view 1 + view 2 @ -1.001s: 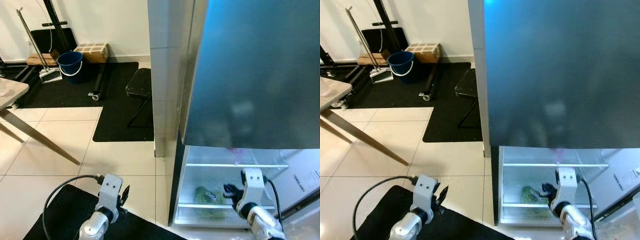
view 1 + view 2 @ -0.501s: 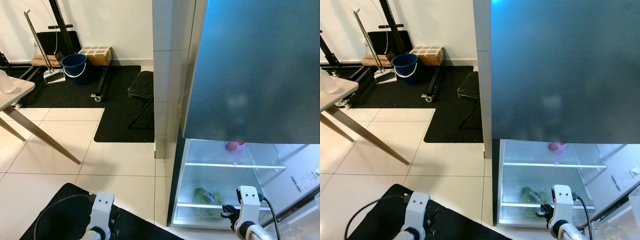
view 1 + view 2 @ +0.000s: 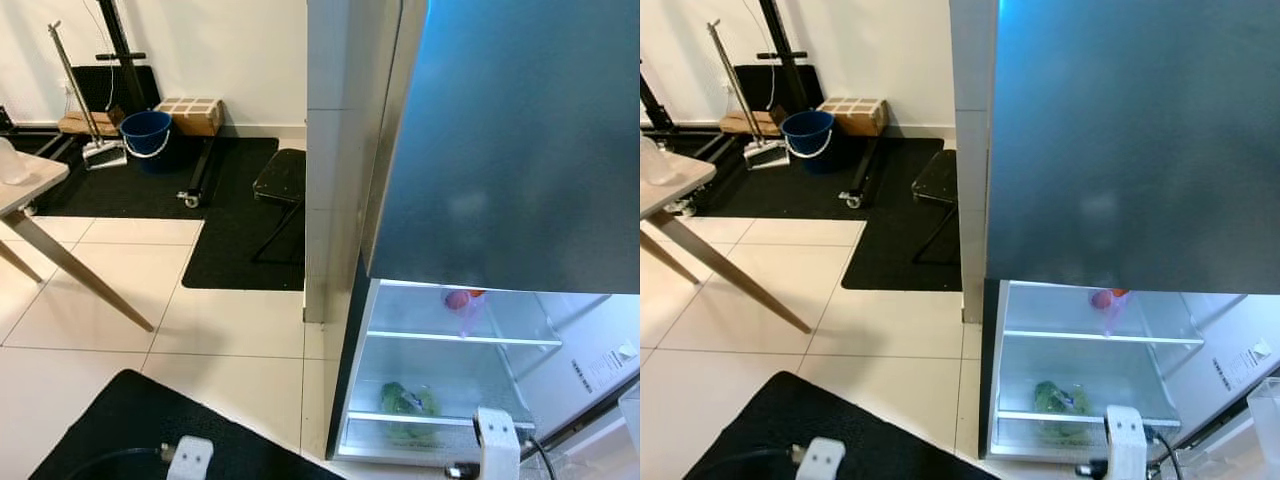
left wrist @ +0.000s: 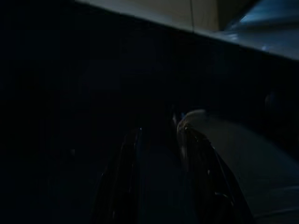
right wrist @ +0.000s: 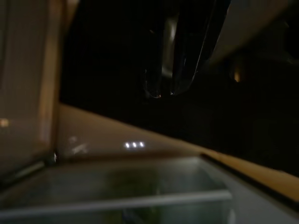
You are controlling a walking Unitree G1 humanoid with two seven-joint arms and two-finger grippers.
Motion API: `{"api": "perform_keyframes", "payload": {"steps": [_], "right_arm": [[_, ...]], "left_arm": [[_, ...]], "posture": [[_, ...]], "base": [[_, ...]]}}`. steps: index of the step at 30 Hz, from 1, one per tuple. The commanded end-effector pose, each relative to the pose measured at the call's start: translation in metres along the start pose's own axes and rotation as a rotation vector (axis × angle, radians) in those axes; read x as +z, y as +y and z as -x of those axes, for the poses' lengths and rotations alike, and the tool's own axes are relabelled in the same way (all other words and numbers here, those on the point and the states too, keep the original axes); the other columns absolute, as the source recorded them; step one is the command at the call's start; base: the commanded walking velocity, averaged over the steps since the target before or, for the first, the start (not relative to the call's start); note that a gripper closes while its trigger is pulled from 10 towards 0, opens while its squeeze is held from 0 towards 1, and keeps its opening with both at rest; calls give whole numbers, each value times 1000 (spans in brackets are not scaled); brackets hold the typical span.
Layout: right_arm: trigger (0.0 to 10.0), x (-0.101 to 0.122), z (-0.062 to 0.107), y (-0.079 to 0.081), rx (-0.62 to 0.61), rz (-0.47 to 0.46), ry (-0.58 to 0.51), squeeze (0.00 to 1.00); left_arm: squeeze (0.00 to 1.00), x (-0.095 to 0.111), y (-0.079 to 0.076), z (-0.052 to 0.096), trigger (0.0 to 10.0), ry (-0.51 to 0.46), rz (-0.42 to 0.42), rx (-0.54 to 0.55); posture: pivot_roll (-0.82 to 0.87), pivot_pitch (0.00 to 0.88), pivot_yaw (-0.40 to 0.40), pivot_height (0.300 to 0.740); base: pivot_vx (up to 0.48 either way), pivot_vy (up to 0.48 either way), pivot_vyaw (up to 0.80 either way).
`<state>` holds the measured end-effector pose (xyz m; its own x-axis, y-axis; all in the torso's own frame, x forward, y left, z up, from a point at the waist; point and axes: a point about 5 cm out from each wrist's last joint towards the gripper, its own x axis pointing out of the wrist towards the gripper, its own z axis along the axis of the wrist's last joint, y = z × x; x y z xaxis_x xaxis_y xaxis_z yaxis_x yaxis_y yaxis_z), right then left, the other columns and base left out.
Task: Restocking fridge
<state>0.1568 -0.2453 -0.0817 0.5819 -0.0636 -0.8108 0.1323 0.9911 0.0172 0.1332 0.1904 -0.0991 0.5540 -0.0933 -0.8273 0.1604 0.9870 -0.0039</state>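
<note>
Facing the fridge [image 3: 520, 150], lower compartment open below the dark upper door. Leafy greens [image 3: 405, 402] lie on the lower glass shelf [image 3: 1080, 418]; a red item in a clear bag [image 3: 1108, 300] sits at the back on the shelf above. Right gripper [image 5: 166, 86] is low, just in front of the fridge opening; in the right wrist view its fingers [image 5: 187, 46] sit close together with nothing between them, greens below and apart from them. Left gripper [image 4: 159, 135] hangs low over the black mat [image 3: 110, 420]; the left wrist view is very dark, fingers [image 4: 124, 177] look nearly closed and empty. Off left: worktop [image 3: 25, 185] corner, blue bucket [image 3: 147, 132], cardboard box [image 3: 190, 112], dustpan [image 3: 100, 150].
</note>
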Motion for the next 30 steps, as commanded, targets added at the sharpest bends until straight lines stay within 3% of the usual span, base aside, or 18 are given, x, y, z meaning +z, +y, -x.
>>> {"api": "perform_keyframes", "payload": {"steps": [1, 6, 13, 20, 30], "right_arm": [[10000, -17, 2, 3, -17, 7, 67, 0], [10000, -31, 4, 6, -40, 61, 138, 0], [10000, -30, 2, 15, -34, 86, 152, 0], [10000, -25, -2, 28, -4, 168, 160, 0], [10000, -26, -1, 19, -33, 193, 177, 0]], "left_arm": [[0, 2, 4, 0, 10000, 17, -22, 15], [0, 8, 2, -3, 10000, 17, -18, 27], [0, 7, -1, -5, 10000, 55, -70, 21], [0, 6, -5, -6, 10000, 103, -148, 22], [0, -3, -6, -5, 10000, 155, -164, 44]], "posture": [[74, 0, -11, 740], [86, 0, -11, 740], [99, 0, -7, 740], [103, 0, -8, 740], [95, 0, -12, 740]], "base": [[0, 0, 0], [0, 0, 0], [0, 0, 0], [0, 0, 0], [0, 0, 0]]}}
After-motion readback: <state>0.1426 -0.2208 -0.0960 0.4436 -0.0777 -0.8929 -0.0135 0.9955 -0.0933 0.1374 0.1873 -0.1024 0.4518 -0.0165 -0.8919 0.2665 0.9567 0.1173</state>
